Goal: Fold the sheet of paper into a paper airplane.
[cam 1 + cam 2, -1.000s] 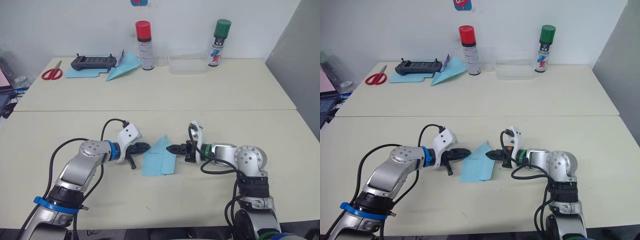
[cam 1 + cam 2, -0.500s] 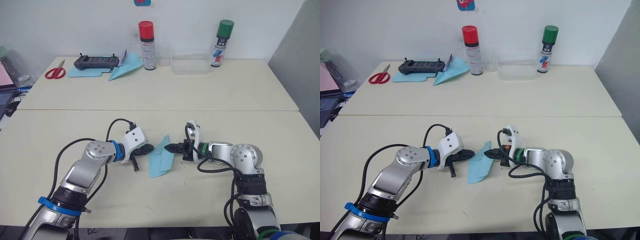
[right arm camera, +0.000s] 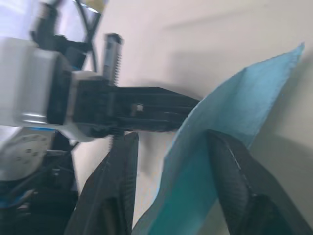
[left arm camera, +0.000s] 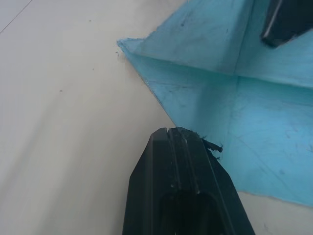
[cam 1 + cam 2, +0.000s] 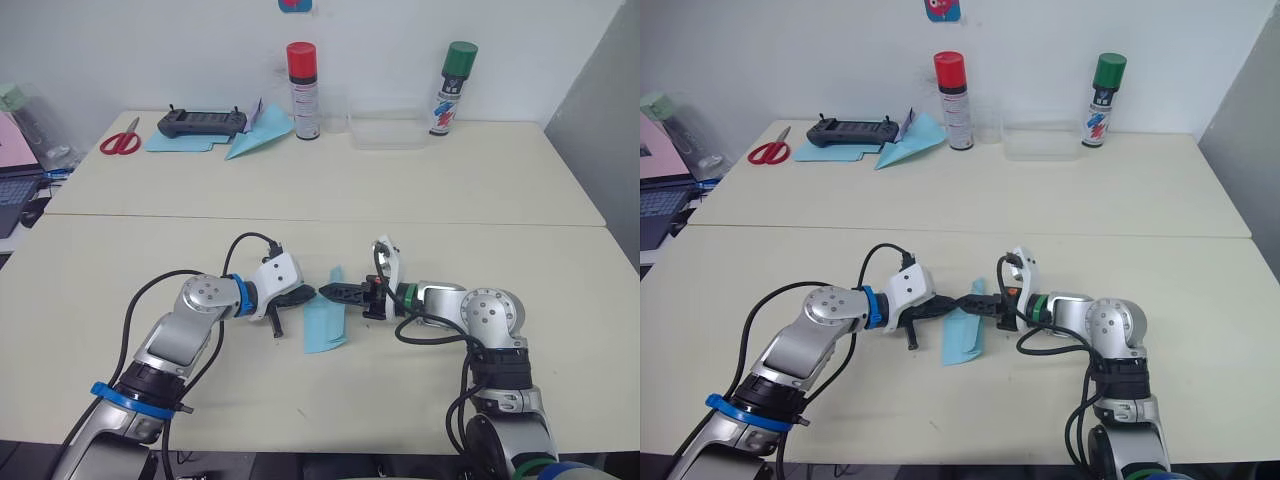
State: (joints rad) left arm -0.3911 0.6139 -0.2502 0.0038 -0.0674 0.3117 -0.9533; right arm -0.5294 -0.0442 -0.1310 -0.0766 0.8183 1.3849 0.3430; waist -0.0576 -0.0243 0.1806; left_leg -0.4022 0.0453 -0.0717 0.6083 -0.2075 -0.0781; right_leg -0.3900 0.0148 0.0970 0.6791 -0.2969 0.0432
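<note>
Left eye view: both end effectors [image 5: 310,293] [image 5: 330,293], left closed, right parted, meet over the sheet of paper [image 5: 325,325].

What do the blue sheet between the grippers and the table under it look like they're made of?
The sheet of paper looks like thin matte light blue paper: it holds sharp crease lines and shows a slightly ragged edge in the left wrist view. The table looks like a smooth, cream laminate or painted board with a faint sheen; which of the two can't be told from here.
</note>
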